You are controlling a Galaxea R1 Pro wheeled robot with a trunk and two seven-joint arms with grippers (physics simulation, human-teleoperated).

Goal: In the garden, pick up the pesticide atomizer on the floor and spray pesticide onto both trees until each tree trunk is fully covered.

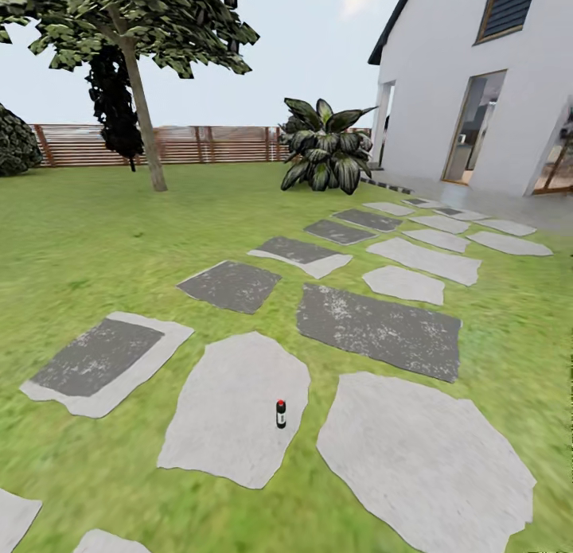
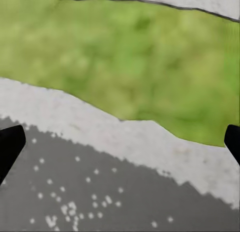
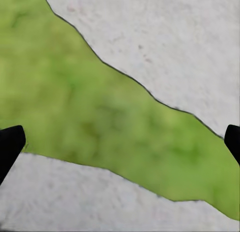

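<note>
The pesticide atomizer [image 1: 281, 414], a small dark bottle with a red cap, stands upright on a pale stepping stone [image 1: 231, 418] in the lawn, low in the head view. One tree with a straight grey-tan trunk [image 1: 143, 111] rises at the far left before the fence. My left gripper [image 2: 120, 142] hangs open over a grey stone and grass, nothing between its black fingertips [image 2: 10, 142]. Over grass between two pale stones my right gripper [image 3: 120, 142] is open too, fingertips [image 3: 10, 144] wide apart.
Grey and pale stepping stones [image 1: 378, 326] run across the lawn toward a white house [image 1: 485, 83] at the right. A broad-leaved bush [image 1: 326, 151] stands by the house corner. A brown slat fence [image 1: 199, 143] closes the back, with a dark bush [image 1: 16, 143] at far left.
</note>
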